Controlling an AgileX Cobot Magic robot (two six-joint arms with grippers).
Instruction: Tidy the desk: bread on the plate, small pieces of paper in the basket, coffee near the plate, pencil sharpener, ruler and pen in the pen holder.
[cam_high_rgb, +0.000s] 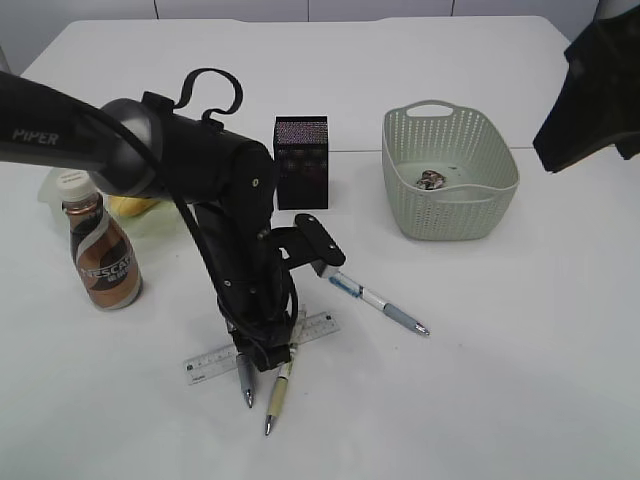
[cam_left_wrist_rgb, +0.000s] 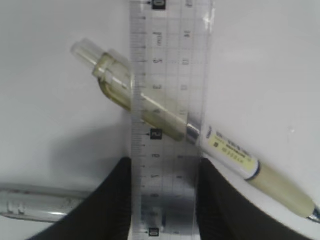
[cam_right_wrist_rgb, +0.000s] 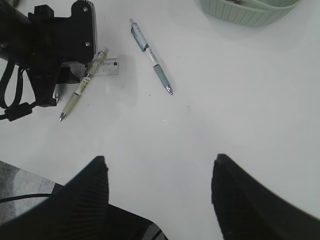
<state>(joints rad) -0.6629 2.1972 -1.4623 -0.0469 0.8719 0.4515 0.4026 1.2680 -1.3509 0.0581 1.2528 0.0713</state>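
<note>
A clear ruler (cam_left_wrist_rgb: 167, 75) lies on the white table, over a beige pen (cam_left_wrist_rgb: 230, 155). My left gripper (cam_left_wrist_rgb: 165, 165) is down on the table with a finger against each long edge of the ruler, shut on it. In the exterior view the ruler (cam_high_rgb: 320, 328) sticks out on both sides of the left gripper (cam_high_rgb: 262, 355). A grey pen (cam_high_rgb: 245, 378) and the beige pen (cam_high_rgb: 277, 395) lie beneath it. A blue pen (cam_high_rgb: 375, 300) lies to the right. The black pen holder (cam_high_rgb: 301, 160) stands behind. My right gripper (cam_right_wrist_rgb: 159, 165) is open and empty, high above the table. No pencil sharpener shows.
A coffee bottle (cam_high_rgb: 103, 255) stands at the left, with yellow bread (cam_high_rgb: 135, 206) behind it on a plate (cam_high_rgb: 50, 185). A pale green basket (cam_high_rgb: 450, 215) at the right holds a crumpled paper (cam_high_rgb: 432, 179). The right arm (cam_high_rgb: 590, 100) hangs at the top right.
</note>
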